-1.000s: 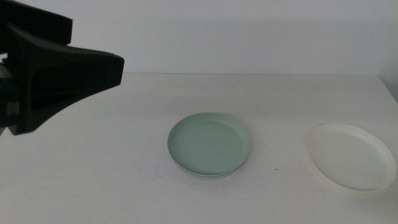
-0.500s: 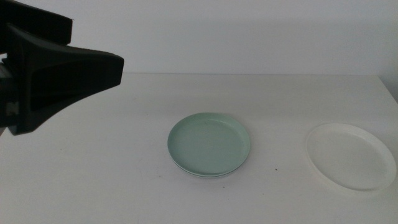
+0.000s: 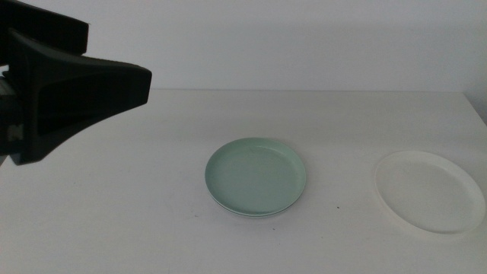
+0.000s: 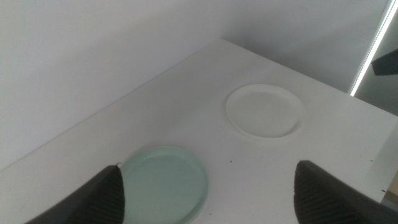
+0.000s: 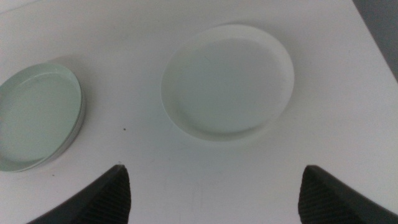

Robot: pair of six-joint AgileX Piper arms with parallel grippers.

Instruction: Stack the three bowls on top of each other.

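- Left gripper point(image 3: 114, 84) shows in the middle view as a big dark shape high over the table's left part, well apart from every bowl; I can't read its jaws from there. The mint green bowl point(image 3: 256, 176) sits mid-table with a paler rim peeking out beneath it, which I take to be the grey bowl point(image 3: 251, 215) already under it. The white bowl point(image 3: 428, 192) lies alone towards the right edge of the table point(image 3: 152, 198).
- Left wrist view: both jaws stand wide apart with nothing between them, the mint green bowl point(image 4: 163, 185) and the white bowl point(image 4: 265, 111) far below.
- Right wrist view: right gripper point(image 5: 211, 193) is spread and empty, hovering high in front of the white bowl point(image 5: 227, 81), the mint green bowl point(image 5: 37, 118) off to one side.
- My worry: the white bowl's rim is low and barely stands out from the white table, so a jaw could skid over it or push the bowl towards the nearby table edge. A tilted release could also nudge the mint green bowl off its mate.
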